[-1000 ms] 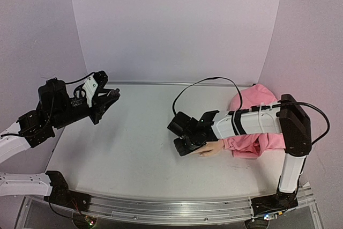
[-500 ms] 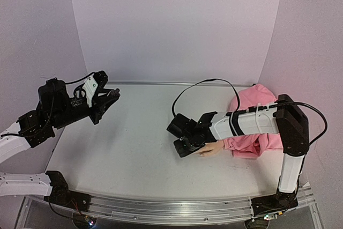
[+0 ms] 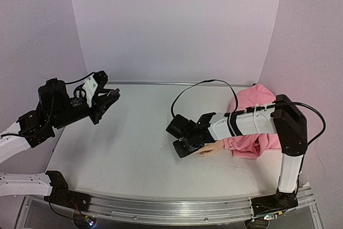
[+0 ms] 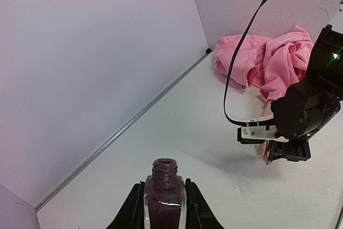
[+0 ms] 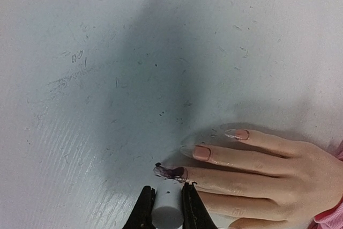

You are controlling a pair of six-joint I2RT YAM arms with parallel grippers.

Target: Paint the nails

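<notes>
A flesh-coloured mannequin hand (image 5: pixel 268 172) with a pink sleeve (image 3: pixel 256 124) lies flat on the table; it also shows in the top view (image 3: pixel 211 149). One nail (image 5: pixel 172 172) is dark with polish; two nails beside it (image 5: pixel 201 153) (image 5: pixel 237 134) are pale. My right gripper (image 5: pixel 166 205) is shut on the white brush cap (image 5: pixel 167 210), right over the dark nail. My left gripper (image 4: pixel 164 207) is shut on the open bottle of dark polish (image 4: pixel 164 199), held up at the left, far from the hand.
A black cable (image 3: pixel 198 87) loops over the table behind the right arm. The pink fabric is bunched at the right wall (image 4: pixel 268 60). The back wall's metal edge (image 3: pixel 161 83) runs behind the table.
The right gripper has shifted slightly left over the mannequin's fingertips. The left arm has not moved.
</notes>
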